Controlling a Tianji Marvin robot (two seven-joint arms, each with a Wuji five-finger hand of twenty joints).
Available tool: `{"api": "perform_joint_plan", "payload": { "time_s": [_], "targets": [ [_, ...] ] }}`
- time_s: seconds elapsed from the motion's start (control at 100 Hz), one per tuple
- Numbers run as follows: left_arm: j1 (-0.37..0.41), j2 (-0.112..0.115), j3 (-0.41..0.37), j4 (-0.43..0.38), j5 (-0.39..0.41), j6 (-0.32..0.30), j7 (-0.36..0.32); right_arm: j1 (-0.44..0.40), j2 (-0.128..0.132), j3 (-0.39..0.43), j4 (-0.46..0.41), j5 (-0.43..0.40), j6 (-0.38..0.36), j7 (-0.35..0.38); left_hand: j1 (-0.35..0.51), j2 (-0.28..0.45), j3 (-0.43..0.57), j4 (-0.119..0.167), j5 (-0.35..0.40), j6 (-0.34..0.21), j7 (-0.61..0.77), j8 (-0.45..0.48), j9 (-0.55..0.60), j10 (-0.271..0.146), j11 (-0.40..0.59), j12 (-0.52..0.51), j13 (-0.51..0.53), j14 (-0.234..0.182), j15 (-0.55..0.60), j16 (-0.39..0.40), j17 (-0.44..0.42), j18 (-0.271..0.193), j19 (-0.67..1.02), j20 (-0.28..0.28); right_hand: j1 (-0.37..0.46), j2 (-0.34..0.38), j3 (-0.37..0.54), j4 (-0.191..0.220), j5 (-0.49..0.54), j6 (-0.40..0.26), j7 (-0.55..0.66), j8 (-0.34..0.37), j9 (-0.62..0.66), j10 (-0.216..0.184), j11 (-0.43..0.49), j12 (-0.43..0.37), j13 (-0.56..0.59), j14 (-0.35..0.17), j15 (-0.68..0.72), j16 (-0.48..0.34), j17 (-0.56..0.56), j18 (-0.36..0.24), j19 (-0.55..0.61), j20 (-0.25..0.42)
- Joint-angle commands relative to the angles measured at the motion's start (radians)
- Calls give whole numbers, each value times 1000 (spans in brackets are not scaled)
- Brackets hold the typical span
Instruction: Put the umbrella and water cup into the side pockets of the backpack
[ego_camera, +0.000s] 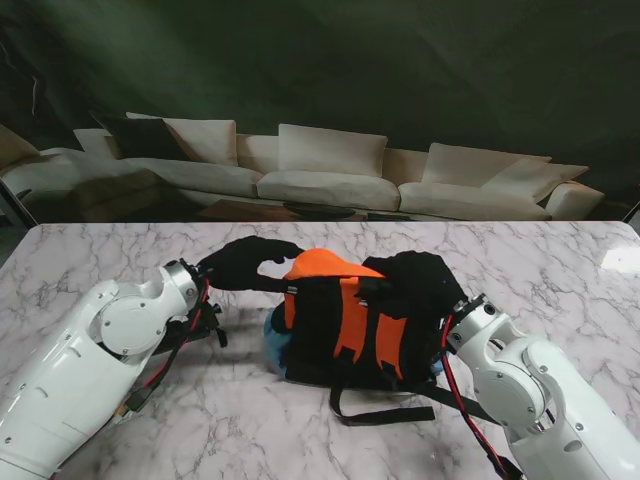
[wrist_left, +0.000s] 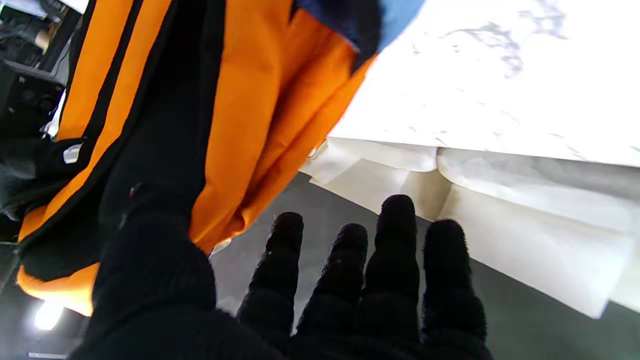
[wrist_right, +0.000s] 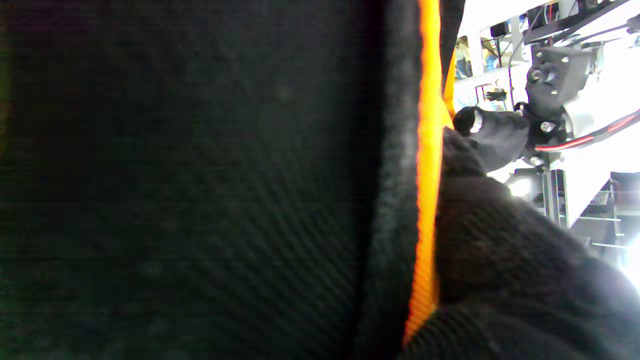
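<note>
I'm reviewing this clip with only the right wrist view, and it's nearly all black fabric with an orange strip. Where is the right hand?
Observer: In the stand view the right hand grips the top right of the backpack, which stands upright on the table.
Operator: Is the left hand holding anything?
Observer: No. The left hand is at the backpack's left, by its top, and the left wrist view shows its fingers spread in the air.
Operator: Any umbrella or cup in sight?
Observer: Only a blue thing peeking out at the backpack's left side. I cannot tell what it is.
</note>
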Motion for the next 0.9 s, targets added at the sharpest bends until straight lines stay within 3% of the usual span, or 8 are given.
{"api": "perform_joint_plan", "payload": {
  "time_s": [0.0,0.05,0.18,0.3,0.42,0.67,0.79,0.89],
  "targets": [
    [8,32,-21,-14,22,-16,-19,-4,-1,-4,19,-8,9,-7,-21,9,-8,0,11,17,3,11,-6,14,-12,-6,-2,-2,4,4,-7,3,-8,-5,127,98,67,21,42,-152,80,29,2,-36,-14,-5,65,-54,69,21,-2,-31,24,9],
    [21,38,-48,-22,50,-36,-27,-2,-2,-5,22,-13,8,-18,-23,6,-6,-1,42,8,42,53,22,-2,11,23,2,-8,29,34,-11,14,14,20,128,100,64,21,37,-155,79,29,1,-38,-15,-5,66,-56,66,20,-2,-31,23,10],
    [47,53,-99,-31,114,-105,-46,2,-4,-7,26,-14,12,-25,-6,-7,-5,-3,221,-93,231,201,138,-129,142,198,28,-59,105,176,-23,35,46,105,131,106,56,20,31,-156,78,29,-5,-42,-20,-6,65,-55,59,18,-8,-34,19,10],
    [64,58,-107,-32,121,-142,-50,7,-4,-12,31,-16,18,-27,5,-6,-5,-4,280,-135,343,225,178,-177,214,294,37,-81,157,292,-35,33,51,141,135,112,48,20,15,-159,73,27,-9,-47,-24,-8,65,-54,51,16,-12,-35,16,11],
    [60,58,-79,-15,101,-154,-50,12,-3,-14,32,-19,20,-25,17,-19,-3,-5,230,-165,287,170,162,-181,217,314,42,-89,176,347,-31,29,60,157,136,115,45,20,7,-159,70,24,-12,-48,-26,-9,65,-54,45,15,-15,-35,13,12],
    [-6,59,36,54,24,-139,-82,11,-4,-18,35,-17,26,-29,23,-3,-3,-4,159,-199,112,51,127,-154,188,290,32,-82,143,337,-36,30,46,154,139,121,38,19,3,-160,69,21,-15,-49,-29,-10,65,-52,36,14,-21,-34,8,13],
    [-27,57,73,67,5,-133,-83,16,-5,-23,42,-16,35,-33,26,29,-5,-6,-26,-248,-88,-87,71,-145,166,276,25,-87,141,335,-33,19,44,154,140,122,35,19,-2,-160,65,18,-16,-48,-30,-10,65,-51,33,13,-23,-34,7,14],
    [-49,59,100,74,-4,-126,-99,19,-6,-27,46,-14,40,-36,43,46,-7,-7,-107,-272,-162,-155,30,-147,144,261,15,-90,130,327,-38,14,40,152,141,123,34,20,-7,-161,61,14,-17,-49,-30,-10,64,-49,28,13,-27,-33,4,15]
  ]
}}
